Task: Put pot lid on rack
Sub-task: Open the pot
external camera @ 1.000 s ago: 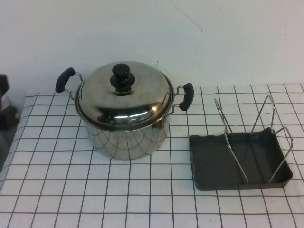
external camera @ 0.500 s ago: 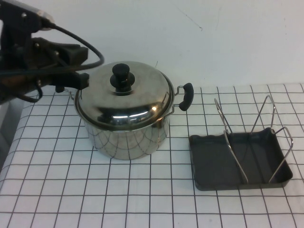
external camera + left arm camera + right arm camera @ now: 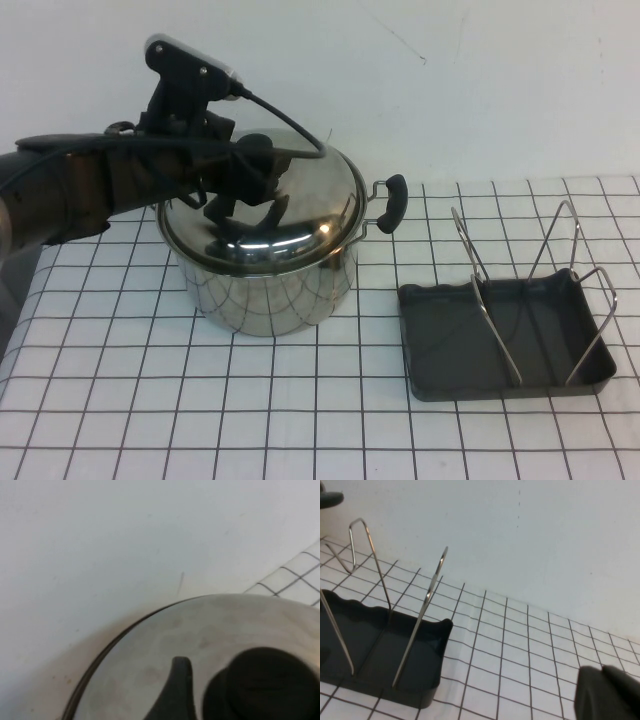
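Observation:
The pot lid (image 3: 305,210), shiny steel with a black knob (image 3: 256,147), sits on the steel pot (image 3: 270,290) at the table's left rear. My left gripper (image 3: 248,195) reaches in from the left and hovers open over the lid, fingers either side of the knob. In the left wrist view one finger (image 3: 180,685) stands just beside the knob (image 3: 265,685) on the lid (image 3: 200,625). The rack (image 3: 485,290) of wire loops stands in its dark grey tray (image 3: 440,340) at the right. My right gripper (image 3: 610,692) is shut and empty, low beside the rack (image 3: 427,605).
The pot's right black handle (image 3: 392,200) sticks out toward the rack. The table has a white checked cloth (image 3: 300,400) and a plain white wall behind. The rack tray's wavy edge (image 3: 420,630) lies at the back.
My left arm has come in from the left and moved right over the lid, so its gripper now sits at the knob. Lid, pot and rack have not moved.

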Motion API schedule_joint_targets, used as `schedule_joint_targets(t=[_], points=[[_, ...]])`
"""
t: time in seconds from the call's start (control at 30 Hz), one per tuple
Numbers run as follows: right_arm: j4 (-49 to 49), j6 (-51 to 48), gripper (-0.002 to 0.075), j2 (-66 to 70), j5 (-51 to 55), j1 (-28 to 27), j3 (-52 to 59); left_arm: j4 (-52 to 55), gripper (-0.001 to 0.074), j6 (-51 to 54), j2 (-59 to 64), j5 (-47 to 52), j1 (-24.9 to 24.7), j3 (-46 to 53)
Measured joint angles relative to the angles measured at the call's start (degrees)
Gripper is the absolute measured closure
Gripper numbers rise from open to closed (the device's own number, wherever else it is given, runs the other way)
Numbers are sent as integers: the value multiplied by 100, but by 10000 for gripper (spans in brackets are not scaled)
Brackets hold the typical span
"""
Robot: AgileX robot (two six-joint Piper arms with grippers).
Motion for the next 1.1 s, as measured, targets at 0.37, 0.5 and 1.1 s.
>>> schedule_joint_targets(t=[0.37, 0.5, 1.1], points=[[0, 0, 729, 0, 0, 0, 0, -47, 246, -454, 466, -36, 0, -292], [0, 0, 729, 0, 0, 0, 0, -101, 414, -470, 476, 20, -6, -317], [118, -98, 729, 0, -730, 0, -37, -14, 412, -440, -380, 429, -6, -408]])
